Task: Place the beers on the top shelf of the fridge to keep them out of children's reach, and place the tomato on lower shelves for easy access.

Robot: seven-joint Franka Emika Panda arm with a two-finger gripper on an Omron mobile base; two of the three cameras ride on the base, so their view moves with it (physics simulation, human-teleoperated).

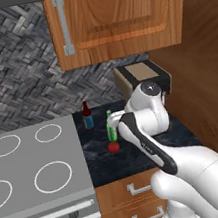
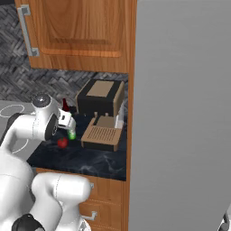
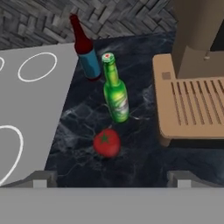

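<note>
Dark marbled counter [image 3: 144,162] under wooden wall cabinets [image 1: 115,16], herringbone grey tile behind, a grey stove top [image 3: 30,109] along one side.

On the counter, all three task things together, none held. Nearest the fingertips, just ahead of them and roughly centred between: tomato [image 3: 106,142], small, round, glossy red. Directly beyond it, close but apart: green beer bottle [image 3: 115,89], upright, pale label. Farther on, toward the left fingertip's side and near the stove edge: dark red beer bottle [image 3: 85,50], red cap, blue label, also upright. Off toward the right fingertip's side: tan coffee machine [image 3: 192,94] with a slatted tray, near the green bottle.

Gripper [image 3: 109,179] poised above the counter, fingers wide apart, nothing between them, touching nothing.

In the right base view, fridge [image 2: 180,113] as a tall plain grey slab beside the counter, door shut, shelves unseen.

Likely risks from here: tomato directly in the path to the green bottle, so a low approach liable to nudge it into a roll; tall slim bottles easily tipped by an off-centre finger, one possibly knocking the other; coffee machine crowding the right side; closed fridge door blocking any placement until opened.
</note>
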